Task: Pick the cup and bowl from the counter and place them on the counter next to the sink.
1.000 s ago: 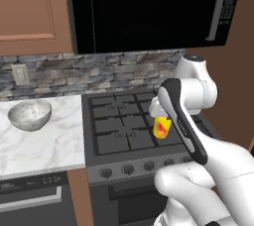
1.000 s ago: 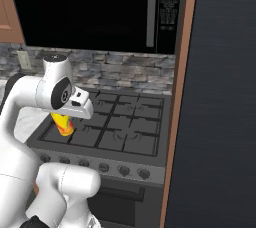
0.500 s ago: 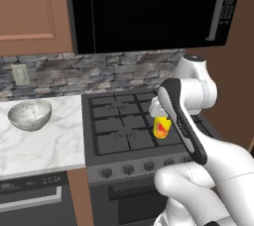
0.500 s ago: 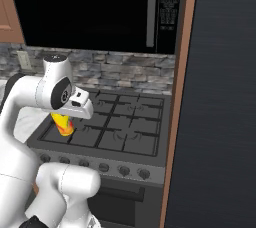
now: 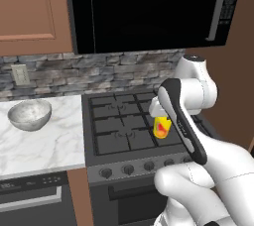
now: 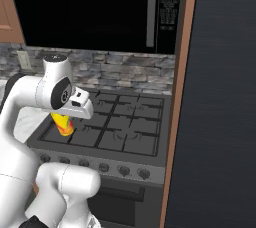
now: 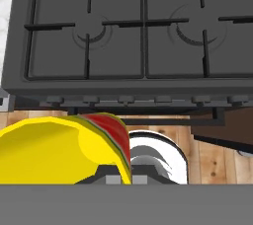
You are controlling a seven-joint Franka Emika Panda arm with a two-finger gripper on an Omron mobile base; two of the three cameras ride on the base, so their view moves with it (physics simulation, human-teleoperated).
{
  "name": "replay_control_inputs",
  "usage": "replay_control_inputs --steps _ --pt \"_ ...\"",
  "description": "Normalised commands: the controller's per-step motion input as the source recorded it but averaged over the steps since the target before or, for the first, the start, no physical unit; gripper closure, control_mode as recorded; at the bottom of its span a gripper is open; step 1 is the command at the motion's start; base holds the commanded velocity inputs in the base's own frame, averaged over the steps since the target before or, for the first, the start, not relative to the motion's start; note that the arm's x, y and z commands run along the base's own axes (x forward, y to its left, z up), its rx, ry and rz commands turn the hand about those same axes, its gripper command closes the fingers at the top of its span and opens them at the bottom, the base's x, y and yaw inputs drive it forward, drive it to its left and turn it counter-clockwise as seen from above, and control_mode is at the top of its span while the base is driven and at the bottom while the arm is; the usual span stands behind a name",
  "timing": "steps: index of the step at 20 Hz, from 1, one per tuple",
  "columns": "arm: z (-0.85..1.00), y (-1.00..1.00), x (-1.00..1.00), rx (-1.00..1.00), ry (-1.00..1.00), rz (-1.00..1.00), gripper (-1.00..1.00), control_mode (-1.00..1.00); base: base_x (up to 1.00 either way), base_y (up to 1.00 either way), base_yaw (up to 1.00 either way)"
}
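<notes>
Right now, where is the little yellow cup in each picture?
Left base view: the cup sits right of centre, held in front of the stove, beside the white arm.
Right base view: cup at left, under the arm.
Hand view: cup fills the bottom left.
Shared landmark: the black stovetop grates.

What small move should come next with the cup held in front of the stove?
Probably carry the cup leftward, since the hand holds it in front of the stove, while the bowl waits on the counter; the sink isn't visible here.
</notes>
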Motion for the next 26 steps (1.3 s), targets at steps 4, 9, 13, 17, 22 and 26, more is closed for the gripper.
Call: replay_control_inputs --steps 4,9,13,17,22,26 --pt "0.00 0.00 0.00 0.00 0.00 0.00 1.00 1.00 0.00 0.00 0.00" --pt "0.00 0.00 0.00 0.00 0.00 0.00 1.00 1.00 -0.27 0.00 0.00" --pt "0.00 0.00 0.00 0.00 0.00 0.00 1.00 1.00 -0.88 0.00 0.00" --pt "0.00 0.00 0.00 0.00 0.00 0.00 1.00 1.00 0.00 0.01 -0.15" --pt "0.00 0.00 0.00 0.00 0.00 0.00 1.00 1.00 0.09 0.47 -0.03" --pt "0.00 0.00 0.00 0.00 0.00 0.00 1.00 1.00 0.00 0.77 0.00"
